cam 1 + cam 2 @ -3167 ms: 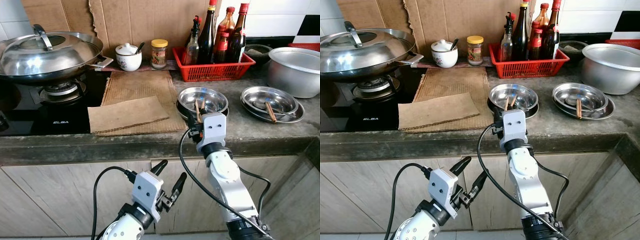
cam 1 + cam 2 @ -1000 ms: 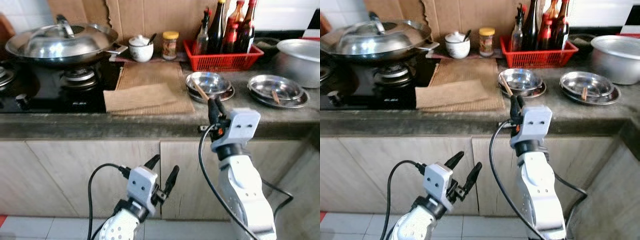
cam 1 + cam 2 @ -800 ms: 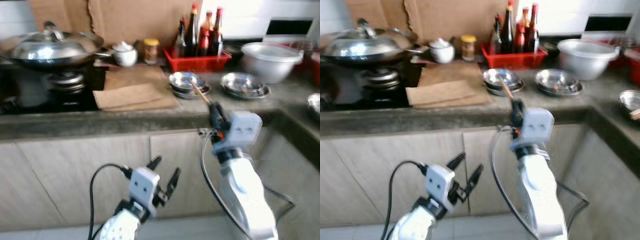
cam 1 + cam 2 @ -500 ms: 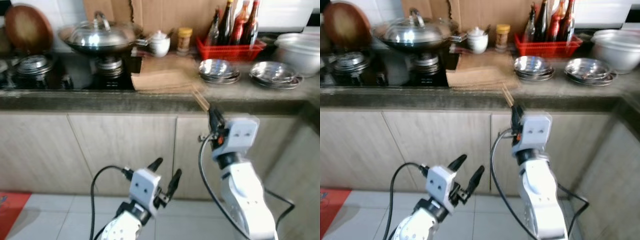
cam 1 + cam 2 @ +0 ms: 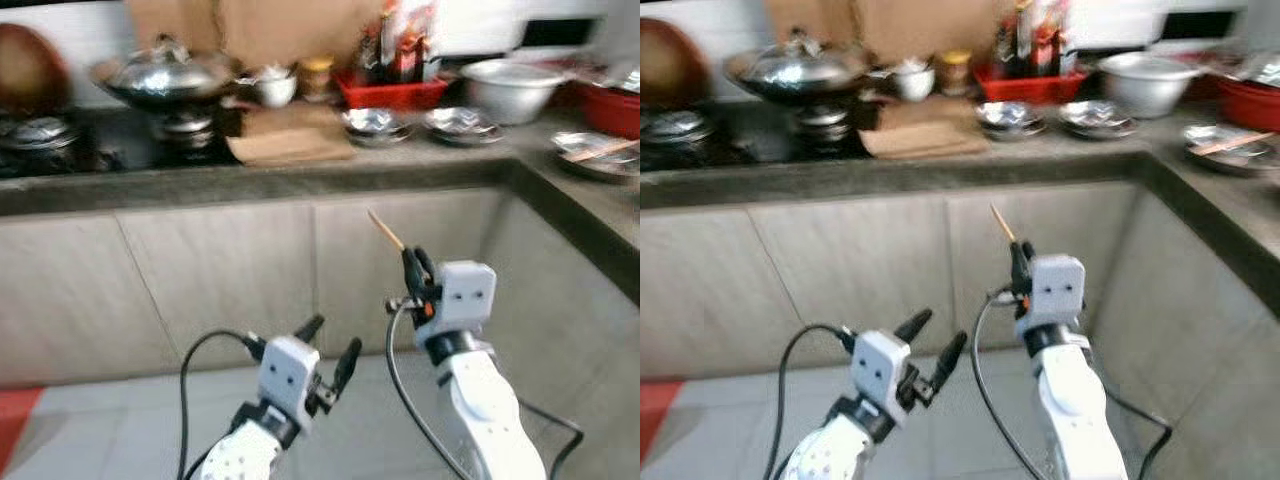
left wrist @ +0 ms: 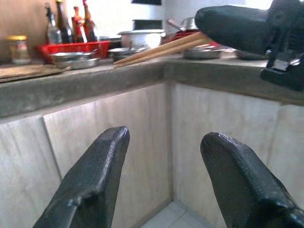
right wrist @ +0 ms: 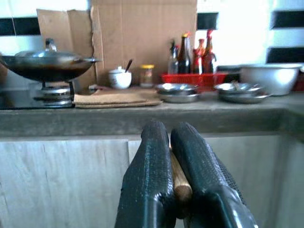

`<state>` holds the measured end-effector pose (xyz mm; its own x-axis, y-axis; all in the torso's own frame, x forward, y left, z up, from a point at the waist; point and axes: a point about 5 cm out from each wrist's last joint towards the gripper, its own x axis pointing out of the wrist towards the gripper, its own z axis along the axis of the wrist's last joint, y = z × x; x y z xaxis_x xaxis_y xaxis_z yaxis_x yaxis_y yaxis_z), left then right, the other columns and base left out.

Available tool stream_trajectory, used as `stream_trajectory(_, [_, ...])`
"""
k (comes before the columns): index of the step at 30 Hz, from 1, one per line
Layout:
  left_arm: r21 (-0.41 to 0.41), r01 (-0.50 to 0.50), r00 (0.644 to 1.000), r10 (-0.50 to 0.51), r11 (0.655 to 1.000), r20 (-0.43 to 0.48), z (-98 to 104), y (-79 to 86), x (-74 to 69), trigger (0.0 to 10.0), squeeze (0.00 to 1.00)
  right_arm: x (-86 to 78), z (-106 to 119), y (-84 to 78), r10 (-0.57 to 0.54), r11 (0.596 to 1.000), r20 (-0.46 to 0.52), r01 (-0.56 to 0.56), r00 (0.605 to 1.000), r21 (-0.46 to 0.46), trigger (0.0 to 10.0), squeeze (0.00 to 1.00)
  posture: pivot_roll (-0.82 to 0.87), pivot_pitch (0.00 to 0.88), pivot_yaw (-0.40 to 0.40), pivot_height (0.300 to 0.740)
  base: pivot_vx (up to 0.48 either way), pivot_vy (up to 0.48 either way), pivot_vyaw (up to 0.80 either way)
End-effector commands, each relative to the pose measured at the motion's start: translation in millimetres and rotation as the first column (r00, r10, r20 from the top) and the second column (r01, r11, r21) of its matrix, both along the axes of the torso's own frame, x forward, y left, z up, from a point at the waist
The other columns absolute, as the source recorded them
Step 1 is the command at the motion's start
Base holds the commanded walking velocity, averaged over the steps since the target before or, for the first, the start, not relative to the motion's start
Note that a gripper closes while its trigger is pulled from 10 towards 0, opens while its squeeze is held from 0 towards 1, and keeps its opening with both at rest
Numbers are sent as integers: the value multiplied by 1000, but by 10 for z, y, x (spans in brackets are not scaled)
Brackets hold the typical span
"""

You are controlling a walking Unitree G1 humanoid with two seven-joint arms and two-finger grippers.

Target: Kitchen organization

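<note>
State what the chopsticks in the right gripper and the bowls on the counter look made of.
The chopsticks, clamped in the right gripper, look like plain wood or bamboo: tan, matte. The bowls look like stainless steel: silvery, with bright glints. Blur leaves both uncertain.

L-shaped grey stone tabletop [image 5: 300, 178] runs across the back and down the robot's right side, above pale wood-grain cabinet doors [image 5: 200, 280].

Along the back run, left to right: lidded steel wok [image 5: 165, 78] on the black gas hob [image 5: 60, 150]; white lidded ceramic pot [image 5: 272, 88]; yellow-capped glass jar [image 5: 318, 75]; red plastic basket of dark sauce bottles [image 5: 395, 88]; large steel basin [image 5: 510, 88].

Brown cardboard sheets [image 5: 288, 145] lie before the pot. Two stacks of shallow steel dishes [image 5: 372, 123] sit before the basket.

Right hand [image 5: 412, 268], before the cabinets, holds wooden chopsticks [image 5: 386, 231] pointing up toward the tabletop. Left hand [image 5: 330, 352] is lower, to its left.
</note>
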<state>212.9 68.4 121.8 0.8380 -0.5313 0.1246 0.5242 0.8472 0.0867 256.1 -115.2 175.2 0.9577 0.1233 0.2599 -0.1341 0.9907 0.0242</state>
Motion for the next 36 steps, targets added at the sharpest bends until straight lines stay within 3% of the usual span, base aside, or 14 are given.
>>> stream_trajectory(1, [-15, -6, 1000, 5, 1000, -23, -13, -9, -2, 10000, 0, -15, -3, -5, -2, 1000, 1, 2, 1000, -10, 10000, 0, 126, 8, 6, 740, 0, 0, 0])
stream_trajectory(6, [-13, -4, 1000, 4, 1000, -26, -18, -3, 5, 10000, 0, -33, -17, -10, -5, 1000, -2, 5, 1000, -14, 10000, 0, 124, 4, 7, 740, 0, 0, 0])
stream_trajectory(11, [-8, 12, 999, -12, 1000, -35, -37, -15, -1, 10000, 0, -60, -37, -23, -16, 1000, -8, 16, 1000, -17, 10000, 0, 120, 0, 10, 740, 0, 478, -800])
stream_trajectory(18, [-5, 35, 999, -35, 999, -40, -54, -28, -17, 10000, 0, -90, -68, -38, -41, 999, -17, 41, 999, -25, 10000, 0, 115, 0, 19, 740, 0, 206, 0])
stream_trajectory(24, [-6, 40, 998, -40, 999, -46, -58, -26, -22, 10000, 0, -116, -99, -56, -65, 997, -29, 64, 997, -32, 10000, 0, 110, 0, 24, 740, 0, 104, -800])
stream_trajectory(36, [2, 52, 997, -52, 999, -59, -74, -28, -24, 10000, 0, -141, -143, -74, -111, 993, -43, 108, 993, -55, 10000, 0, 108, 1, 29, 740, 0, 480, -800])
